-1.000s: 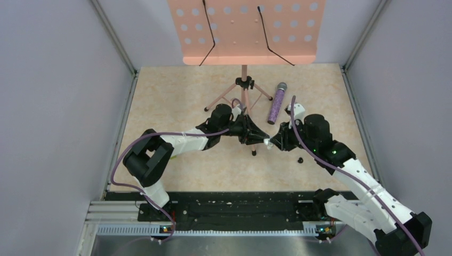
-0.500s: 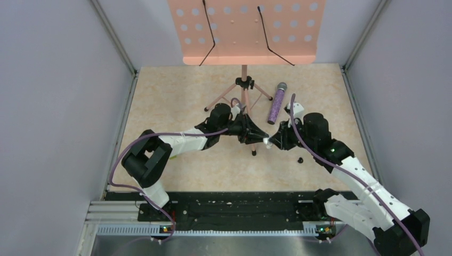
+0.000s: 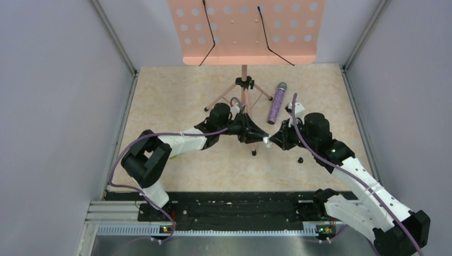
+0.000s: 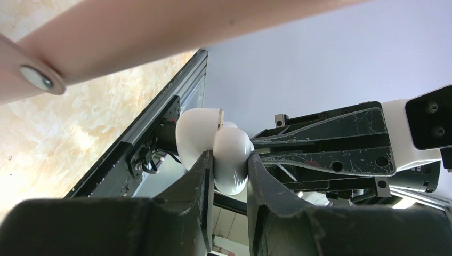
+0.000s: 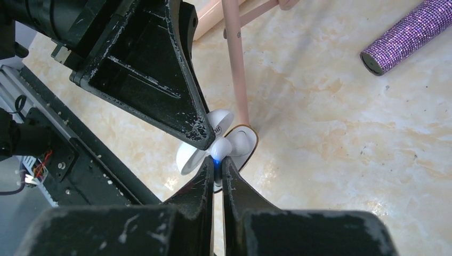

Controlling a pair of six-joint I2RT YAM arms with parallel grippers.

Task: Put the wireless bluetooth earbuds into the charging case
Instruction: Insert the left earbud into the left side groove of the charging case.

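Bright, even light falls on the pink music stand (image 3: 244, 32), with only soft, faint shadows under it. The overhead view is sharp; both wrist views blur along their bottom edges.

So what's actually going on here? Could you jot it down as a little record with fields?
Left claw: shut on the white charging case, whose lid is open
Right claw: shut, tips at the case's open mouth; a white earbud is pinched between them
Earbuds: one visible, at the right claw's tips
Microphone: glittery purple, lying on the table beyond the right claw
Music stand: pink, at the back, one leg close by the case
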